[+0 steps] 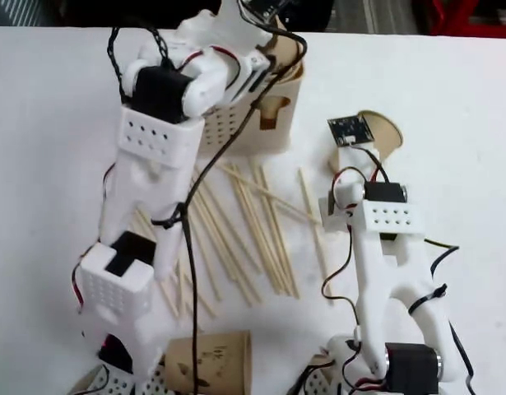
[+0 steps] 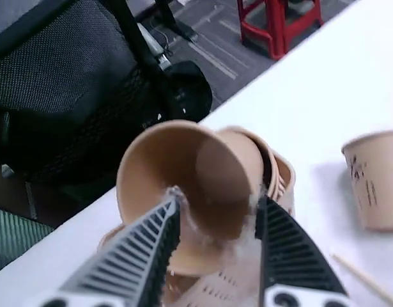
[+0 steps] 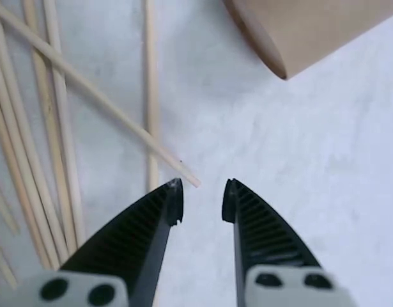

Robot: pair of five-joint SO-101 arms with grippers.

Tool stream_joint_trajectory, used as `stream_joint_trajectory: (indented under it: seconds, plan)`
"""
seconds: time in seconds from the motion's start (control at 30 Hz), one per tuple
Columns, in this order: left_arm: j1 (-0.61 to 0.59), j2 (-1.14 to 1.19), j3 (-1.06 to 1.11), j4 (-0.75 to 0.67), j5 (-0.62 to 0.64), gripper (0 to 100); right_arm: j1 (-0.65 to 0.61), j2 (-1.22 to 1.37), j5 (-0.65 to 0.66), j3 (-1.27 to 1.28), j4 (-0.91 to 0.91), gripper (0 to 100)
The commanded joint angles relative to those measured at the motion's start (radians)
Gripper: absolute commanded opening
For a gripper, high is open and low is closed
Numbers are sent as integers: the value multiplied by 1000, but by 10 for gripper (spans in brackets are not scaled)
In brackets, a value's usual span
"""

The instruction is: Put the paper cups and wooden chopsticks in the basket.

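Near edge of the desk (image 1: pixel 55 99): a fallen cup (image 1: pixel 207 360). Middle: wooden chopsticks (image 1: pixel 244 239) all loose; right claw (image 3: pixel 201 195) narrowly parted, empty, just above one. Far: a stray cup (image 1: pixel 384 136); left claw (image 2: pixel 215 211) gripping the held cup (image 2: pixel 177 173) over cups nested in the basket (image 1: pixel 292 107). Most work remains.

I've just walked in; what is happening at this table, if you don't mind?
Two arms are loading a basket on the table. The left gripper holds a paper cup over the nested cups already in the basket. The right gripper hangs open above the table, beside the scattered wooden chopsticks. A second cup lies on its side near the right gripper, a third cup by the left arm's base.
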Motion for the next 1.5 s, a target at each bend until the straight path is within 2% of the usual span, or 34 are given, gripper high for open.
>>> stream_joint_trajectory:
  seconds: [0.0, 0.23, 0.7, 0.83, 0.97, 1.17, 1.27, 1.47]
  plan:
    - [-4, 35, -41, -129, 100, 203, -2, -7, -8, -49, -15, 112]
    - [25, 119, -41, -190, 124, 203, -2, -7, -8, -49, -15, 112]
    - [94, 82, -43, -236, 118, 203, -2, -7, -8, -49, -16, 112]
    - [87, 82, -43, -310, 118, 202, -2, -7, -8, -49, -16, 112]
    - [104, 93, -34, -336, 118, 156, -2, -7, -8, -49, -16, 112]
    - [110, 108, -43, -342, 118, 151, -2, -7, -8, -49, -16, 112]
    - [105, 77, -43, -313, 118, 147, -2, -7, -8, -49, -16, 112]
    - [96, -45, -43, -124, 117, 150, -1, -18, -8, -51, -16, 112]
